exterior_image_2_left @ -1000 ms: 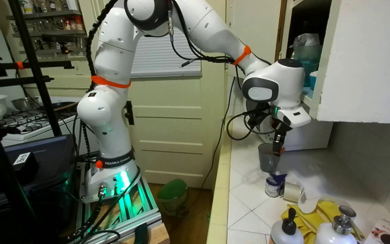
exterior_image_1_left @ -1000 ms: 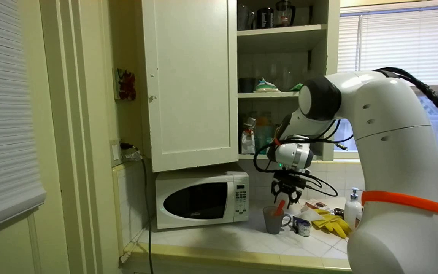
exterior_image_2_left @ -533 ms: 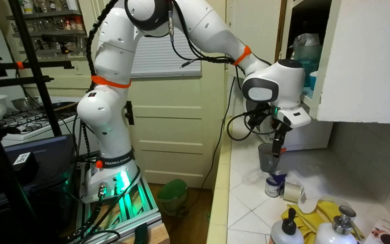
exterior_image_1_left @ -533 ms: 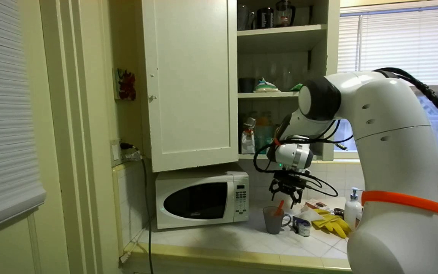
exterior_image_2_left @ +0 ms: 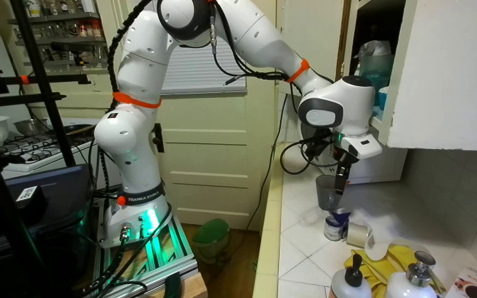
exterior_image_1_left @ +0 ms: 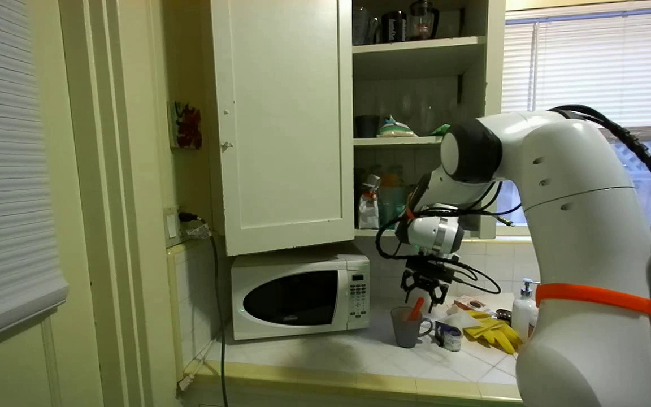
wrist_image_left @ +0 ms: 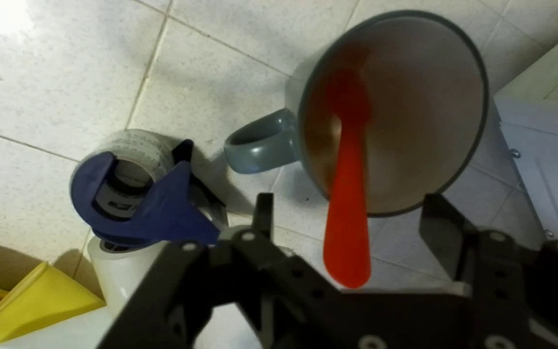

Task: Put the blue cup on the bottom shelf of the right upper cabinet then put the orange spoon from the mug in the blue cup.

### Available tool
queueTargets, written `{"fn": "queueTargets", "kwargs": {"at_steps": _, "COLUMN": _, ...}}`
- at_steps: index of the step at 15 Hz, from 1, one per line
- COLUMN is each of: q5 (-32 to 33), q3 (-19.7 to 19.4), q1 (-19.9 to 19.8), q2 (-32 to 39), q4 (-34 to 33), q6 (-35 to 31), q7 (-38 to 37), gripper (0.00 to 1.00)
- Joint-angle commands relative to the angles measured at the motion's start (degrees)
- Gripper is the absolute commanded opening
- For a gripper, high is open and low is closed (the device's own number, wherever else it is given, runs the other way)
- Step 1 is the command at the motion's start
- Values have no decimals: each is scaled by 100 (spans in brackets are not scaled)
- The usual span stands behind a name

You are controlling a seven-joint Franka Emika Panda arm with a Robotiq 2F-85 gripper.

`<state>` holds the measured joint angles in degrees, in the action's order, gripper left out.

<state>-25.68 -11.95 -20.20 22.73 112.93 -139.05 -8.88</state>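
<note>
The dark grey mug [exterior_image_1_left: 406, 332] stands upright on the counter; it also shows in an exterior view [exterior_image_2_left: 324, 196] and the wrist view [wrist_image_left: 434, 145]. The orange spoon [wrist_image_left: 348, 232] leans in it, handle out over the rim. My gripper [wrist_image_left: 349, 215] is open above the mug, also seen in both exterior views [exterior_image_1_left: 419, 307] [exterior_image_2_left: 339, 191]. The spoon's handle lies between the jaws without visible contact. The right upper cabinet [exterior_image_1_left: 494, 73] is open. On its bottom shelf [exterior_image_1_left: 366, 232] stands a teal translucent vessel [exterior_image_2_left: 377, 68] beside a small blue item [exterior_image_2_left: 382, 98]; I cannot tell which is the blue cup.
A purple tape dispenser [wrist_image_left: 162, 208] stands just beside the mug's handle. A tape roll [exterior_image_2_left: 357, 235], yellow gloves [exterior_image_1_left: 492, 332] and soap bottles [exterior_image_2_left: 351, 285] lie farther along. The microwave [exterior_image_1_left: 311, 290] is on the mug's other side. The cabinet door [exterior_image_1_left: 289, 113] is swung open above.
The arm has sunk slightly, and the gripper sits a little lower over the mug. The jaws spread wider half a second ago and now look slightly narrower, still open. The mug has not moved.
</note>
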Motion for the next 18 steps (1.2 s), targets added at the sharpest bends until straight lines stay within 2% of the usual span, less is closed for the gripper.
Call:
{"fn": "queueTargets", "kwargs": {"at_steps": 1, "q5": 27, "q3": 19, "q1": -37, "q2": 198, "q4": -210, "q6": 30, "q7": 71, "gripper": 48}}
{"fn": "queueTargets", "kwargs": {"at_steps": 3, "q5": 30, "q3": 21, "q1": -35, "q2": 189, "q4": -202, "q6": 14, "q7": 72, "gripper": 34}}
{"fn": "queueTargets", "kwargs": {"at_steps": 4, "q5": 30, "q3": 20, "q1": -34, "q2": 174, "q4": -193, "q6": 6, "q7": 73, "gripper": 31}}
{"fn": "queueTargets", "kwargs": {"at_steps": 5, "q5": 36, "q3": 16, "q1": -30, "q2": 160, "q4": -184, "q6": -2, "q7": 71, "gripper": 46}}
{"fn": "queueTargets", "kwargs": {"at_steps": 6, "q5": 42, "q3": 13, "q1": -24, "q2": 147, "q4": -170, "q6": -18, "q7": 70, "gripper": 53}}
{"fn": "queueTargets", "kwargs": {"at_steps": 8, "q5": 64, "q3": 5, "q1": -11, "q2": 137, "q4": -158, "q6": -46, "q7": 66, "gripper": 44}}
{"fn": "queueTargets", "kwargs": {"at_steps": 9, "q5": 98, "q3": -8, "q1": 7, "q2": 143, "q4": -148, "q6": -85, "q7": 54, "gripper": 27}}
{"fn": "queueTargets", "kwargs": {"at_steps": 10, "q5": 143, "q3": -16, "q1": 27, "q2": 135, "q4": -124, "q6": -136, "q7": 59, "gripper": 19}}
{"fn": "queueTargets", "kwargs": {"at_steps": 11, "q5": 178, "q3": -19, "q1": 46, "q2": 125, "q4": -95, "q6": -209, "q7": 64, "gripper": 34}}
{"fn": "queueTargets", "kwargs": {"at_steps": 12, "q5": 191, "q3": -15, "q1": 64, "q2": 106, "q4": -51, "q6": -333, "q7": 75, "gripper": 54}}
{"fn": "queueTargets", "kwargs": {"at_steps": 14, "q5": 231, "q3": -7, "q1": 107, "q2": 75, "q4": 27, "q6": -564, "q7": 98, "gripper": 62}}
{"fn": "queueTargets", "kwargs": {"at_steps": 17, "q5": 310, "q3": 17, "q1": 163, "q2": 10, "q4": 139, "q6": -866, "q7": 154, "gripper": 84}}
{"fn": "queueTargets", "kwargs": {"at_steps": 18, "q5": 336, "q3": 25, "q1": 176, "q2": -4, "q4": 160, "q6": -926, "q7": 166, "gripper": 77}}
